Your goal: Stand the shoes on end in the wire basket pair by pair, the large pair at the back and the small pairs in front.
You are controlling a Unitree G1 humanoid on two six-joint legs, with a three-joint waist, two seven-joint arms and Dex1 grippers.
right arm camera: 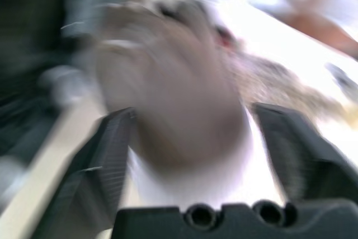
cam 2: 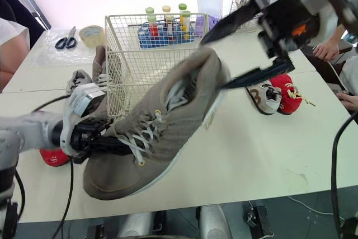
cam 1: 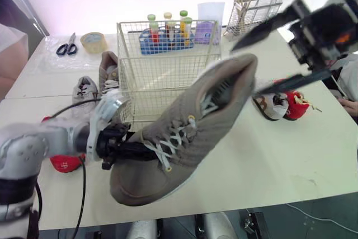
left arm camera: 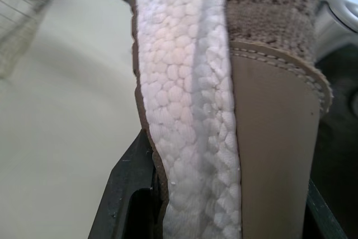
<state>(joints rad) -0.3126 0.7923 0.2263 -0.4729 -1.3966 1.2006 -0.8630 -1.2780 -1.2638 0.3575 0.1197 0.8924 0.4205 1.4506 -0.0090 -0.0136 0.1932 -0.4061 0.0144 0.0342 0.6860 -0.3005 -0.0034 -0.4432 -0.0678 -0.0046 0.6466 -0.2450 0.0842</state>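
Observation:
A large taupe shoe [cam 1: 184, 138] with a white sole [left arm camera: 190, 110] hangs tilted, heel up, in front of the empty wire basket [cam 1: 168, 76]. My left gripper [cam 1: 133, 150] is shut on its lower side near the toe. My right gripper [cam 1: 243, 70] is open at the raised heel [right arm camera: 173, 82], one finger above it and one below. Left of the basket lie a second taupe shoe [cam 1: 108, 66] and a small grey shoe [cam 1: 84, 90]. A red shoe [cam 1: 64, 163] shows under my left arm. On the right lie a small white shoe [cam 1: 271, 104] and a small red shoe [cam 1: 296, 104].
Behind the basket stand a blue rack of bottles [cam 1: 165, 34], a clear cup [cam 1: 211, 12] and a wire holder with sticks [cam 1: 251, 6]. Scissors [cam 1: 67, 46] and a tape roll [cam 1: 93, 41] lie back left. A person's hand [cam 1: 349, 104] rests at the right edge.

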